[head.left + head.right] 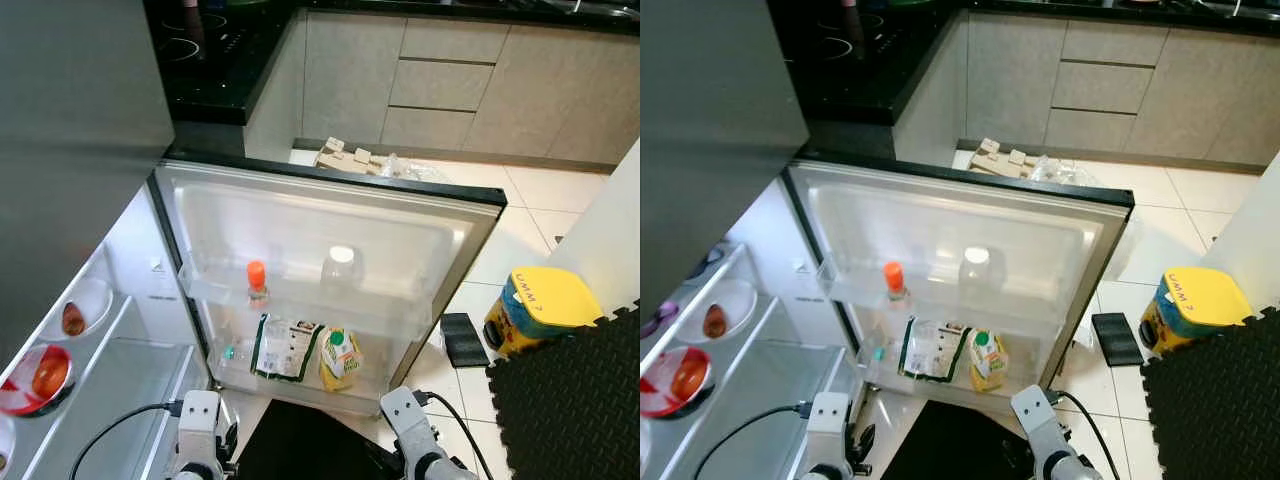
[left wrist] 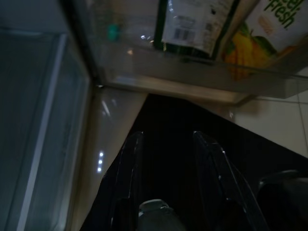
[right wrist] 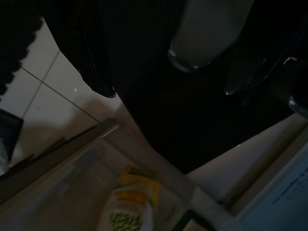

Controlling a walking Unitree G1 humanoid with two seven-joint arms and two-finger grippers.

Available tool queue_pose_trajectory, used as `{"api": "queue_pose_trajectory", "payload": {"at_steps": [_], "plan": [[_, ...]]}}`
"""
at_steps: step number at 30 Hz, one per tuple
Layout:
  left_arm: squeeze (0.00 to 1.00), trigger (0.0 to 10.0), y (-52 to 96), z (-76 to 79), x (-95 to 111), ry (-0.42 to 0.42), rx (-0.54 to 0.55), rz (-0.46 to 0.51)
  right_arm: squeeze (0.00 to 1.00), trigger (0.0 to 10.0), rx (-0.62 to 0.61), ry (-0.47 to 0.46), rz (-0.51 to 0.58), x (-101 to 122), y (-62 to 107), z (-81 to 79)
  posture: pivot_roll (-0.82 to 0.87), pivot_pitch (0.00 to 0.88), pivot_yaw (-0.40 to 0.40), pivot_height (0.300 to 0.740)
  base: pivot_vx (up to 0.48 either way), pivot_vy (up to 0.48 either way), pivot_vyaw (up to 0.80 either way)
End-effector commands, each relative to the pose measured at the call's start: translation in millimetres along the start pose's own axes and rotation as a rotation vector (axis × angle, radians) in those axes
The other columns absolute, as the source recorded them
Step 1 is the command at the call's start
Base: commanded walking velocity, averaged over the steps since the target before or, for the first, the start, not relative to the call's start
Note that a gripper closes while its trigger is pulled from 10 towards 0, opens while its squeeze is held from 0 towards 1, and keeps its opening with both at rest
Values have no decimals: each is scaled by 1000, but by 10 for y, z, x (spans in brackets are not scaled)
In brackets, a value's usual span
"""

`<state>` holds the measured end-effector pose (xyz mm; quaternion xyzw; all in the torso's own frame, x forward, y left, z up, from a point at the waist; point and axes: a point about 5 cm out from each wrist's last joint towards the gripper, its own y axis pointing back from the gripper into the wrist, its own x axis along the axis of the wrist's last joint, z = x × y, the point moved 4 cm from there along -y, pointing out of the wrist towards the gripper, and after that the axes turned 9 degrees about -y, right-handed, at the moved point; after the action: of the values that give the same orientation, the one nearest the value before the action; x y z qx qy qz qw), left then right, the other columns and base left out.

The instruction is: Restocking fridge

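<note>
Two grippers hang low before the open fridge door [image 1: 330, 215], both over a black mat [image 1: 300, 440]. The left gripper [image 2: 166, 159] has its fingers spread apart and nothing between them; ahead of it, in the door's bottom bin [image 2: 202, 77], stand a white pack with dark green edges [image 2: 192, 24] and, beside that, a yellow juice carton [image 2: 260, 38]. The right gripper [image 3: 168, 72] also looks parted and not holding anything, though its view is dark and a pale blurred shape sits close to the lens, so that is a judgement. Beyond it lies the same carton. Higher up the door, well above both grippers, an orange-capped bottle [image 1: 257, 283] and a white-capped jar [image 1: 341, 268] sit on the upper shelf. Off to the left gripper's side, the fridge shelves carry a white bowl [image 1: 85, 305] and a red bowl [image 1: 35, 380]. No item to restock is in either gripper yet. The likely risk: reaching forward at this height could strike the bin's rim or tip the leaning pack and carton.
</note>
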<state>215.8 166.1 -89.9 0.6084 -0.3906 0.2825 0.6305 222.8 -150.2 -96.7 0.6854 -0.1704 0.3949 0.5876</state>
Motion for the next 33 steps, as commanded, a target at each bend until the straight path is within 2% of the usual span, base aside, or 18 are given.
{"api": "queue_pose_trajectory", "payload": {"at_steps": [1,16,28,33], "plan": [[0,10000,32,-27,-63,-7,0,-23,0,10000,-13,1,-14,-23,9,38,-85,42,-31,719,-345,0,0],[0,10000,27,-22,-51,-24,-14,-20,0,10000,-11,-1,-14,-19,2,20,-81,44,-29,719,-329,0,0],[0,10000,18,2,-20,-37,-20,-3,0,10000,-18,-3,-18,-31,5,27,-81,46,-25,719,0,0,0],[0,10000,12,22,-6,-78,-40,-1,0,10000,-19,-4,-19,-33,5,27,-81,46,-24,719,0,-96,0]]}}
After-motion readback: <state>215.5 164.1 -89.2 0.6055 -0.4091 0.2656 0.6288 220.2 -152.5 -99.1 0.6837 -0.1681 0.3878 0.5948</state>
